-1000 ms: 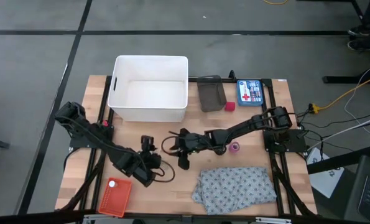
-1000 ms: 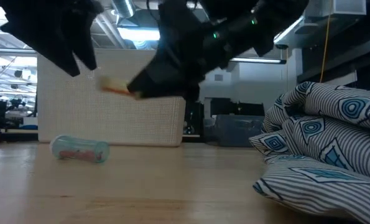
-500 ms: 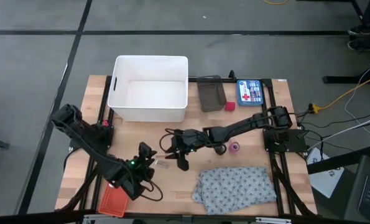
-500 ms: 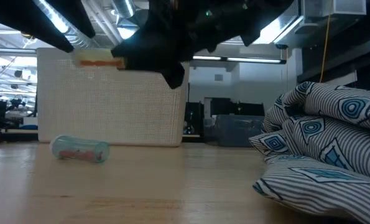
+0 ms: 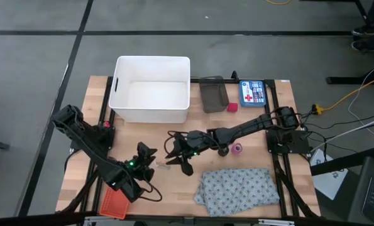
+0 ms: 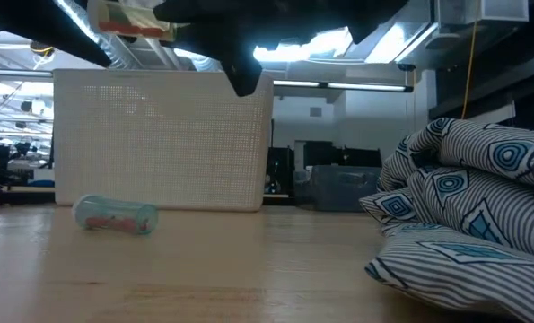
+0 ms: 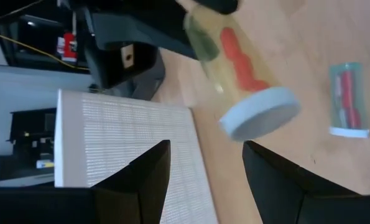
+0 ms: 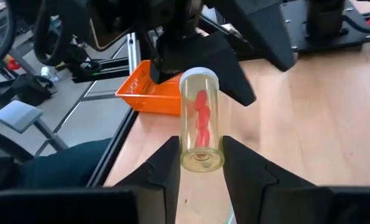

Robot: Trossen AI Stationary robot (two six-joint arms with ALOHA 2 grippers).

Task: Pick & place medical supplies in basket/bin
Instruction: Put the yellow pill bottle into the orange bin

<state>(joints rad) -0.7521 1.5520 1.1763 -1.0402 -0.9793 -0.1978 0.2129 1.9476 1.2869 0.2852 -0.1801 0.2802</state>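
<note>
Orange basket mostly under left arm.

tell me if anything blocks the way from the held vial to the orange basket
The left gripper does: it sits open right at the capped end of the vial that the right gripper holds, and the left arm lies between there and the basket at the table's front left corner.

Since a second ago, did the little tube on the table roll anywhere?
No. The little tube lies in the same spot on the table, in front of the white tub, low view.
</note>
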